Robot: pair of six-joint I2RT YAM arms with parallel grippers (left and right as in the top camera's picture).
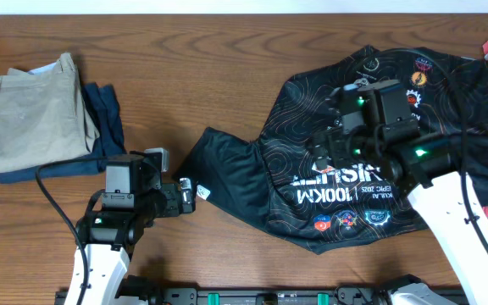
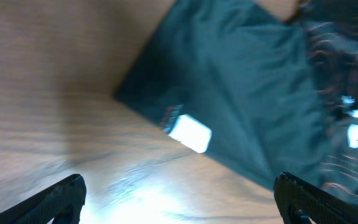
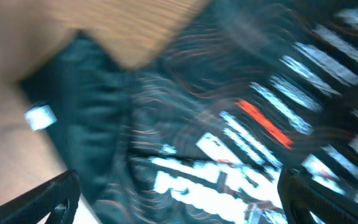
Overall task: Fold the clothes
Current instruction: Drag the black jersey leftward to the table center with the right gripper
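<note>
The jersey (image 1: 299, 97) lies rumpled on the table (image 1: 227, 68); the left gripper (image 2: 179, 183) is spread wide just off its sleeve, and the right gripper (image 3: 180, 180) is spread wide too, above the logos.

The left arm (image 1: 91, 267) and the right arm (image 1: 447, 207) share one build: glossy white lower links ending in boxy black wrist housings (image 1: 125, 182) dotted with small green lamps (image 1: 420, 154). Thin black cables (image 1: 44, 188) loop alongside each arm. The wrist views show blunt, matte black fingertips (image 2: 64, 196) at the lower corners.
</note>
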